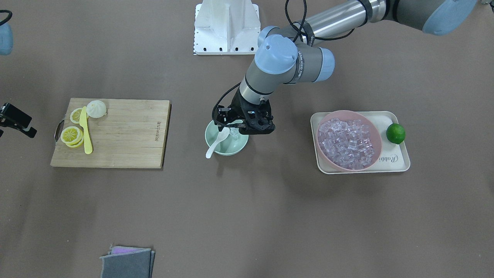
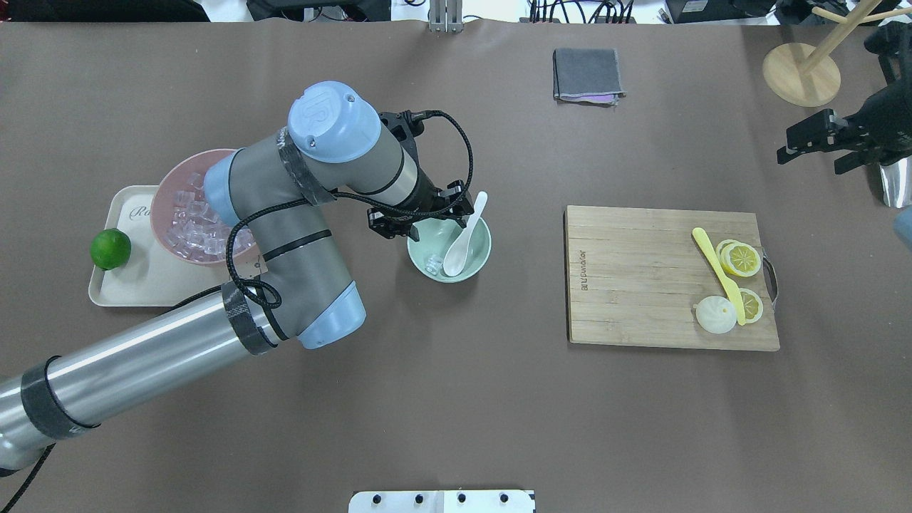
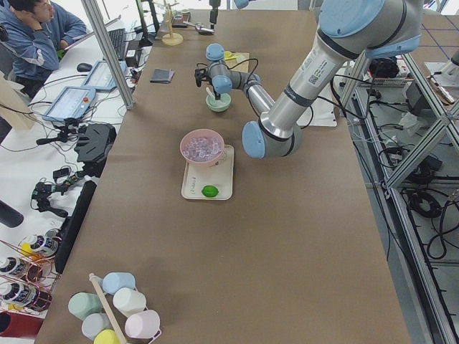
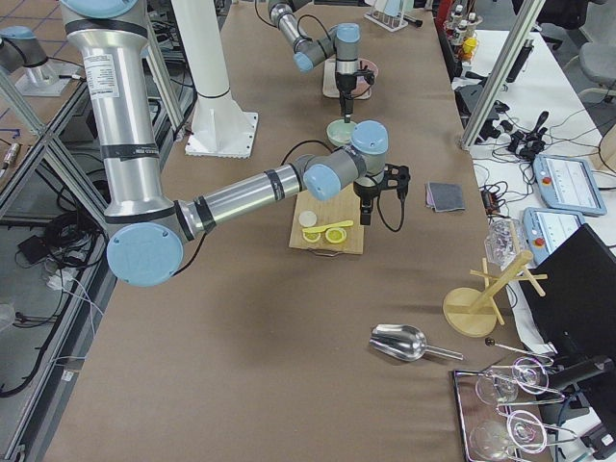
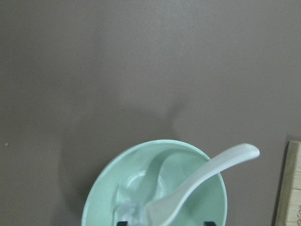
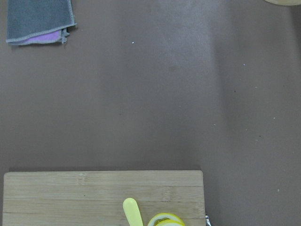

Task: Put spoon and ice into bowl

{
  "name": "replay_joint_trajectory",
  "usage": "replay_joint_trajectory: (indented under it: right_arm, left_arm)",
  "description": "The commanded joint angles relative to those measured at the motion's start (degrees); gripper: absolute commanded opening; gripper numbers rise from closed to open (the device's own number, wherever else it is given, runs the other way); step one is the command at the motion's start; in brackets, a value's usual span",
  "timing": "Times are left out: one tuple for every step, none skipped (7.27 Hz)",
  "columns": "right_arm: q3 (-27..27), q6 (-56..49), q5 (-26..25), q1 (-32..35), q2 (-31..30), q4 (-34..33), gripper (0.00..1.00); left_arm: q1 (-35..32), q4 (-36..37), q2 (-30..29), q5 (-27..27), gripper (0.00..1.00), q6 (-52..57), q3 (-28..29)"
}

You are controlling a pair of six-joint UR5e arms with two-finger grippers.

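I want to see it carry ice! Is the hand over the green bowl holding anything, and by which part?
No. The left hand hangs open over the bowl, holding nothing; the spoon and one ice cube lie inside.

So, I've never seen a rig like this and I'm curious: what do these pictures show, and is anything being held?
It is a robot with two jointed arms, each ending in a two-finger pincer. Two pictures look down on the table, from behind and from opposite the robot; two look along it from its ends; two come from wrist cameras. The left pincer hangs open over a mint-green bowl holding a white soup spoon and an ice cube; it grips nothing. A tray carries a pink bowl of ice cubes and a lime. A wooden cutting board bears lemon slices and a yellow knife. The right pincer is off to the side, open.
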Motion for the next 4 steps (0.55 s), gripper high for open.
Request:
replay_joint_trajectory:
  right_arm:
    - [0.1, 0.0, 0.0, 0.1, 0.0, 0.1, 1.0]
    - [0.3, 0.0, 0.0, 0.2, 0.0, 0.1, 1.0]
    - [0.3, 0.0, -0.1, 0.1, 0.0, 0.1, 1.0]
    - [0.1, -0.9, -0.1, 0.2, 0.0, 0.2, 1.0]
  left_arm:
    - [-5.3, 0.3, 9.9, -4.5, 0.98, 1.5, -8.8]
    - [-10.7, 0.4, 13.4, -9.4, 0.98, 7.0, -10.5]
    - [-16.1, 0.5, 16.8, -13.4, 0.98, 13.2, -12.1]
    - [-20.4, 0.7, 19.4, -16.9, 0.98, 20.5, -13.5]
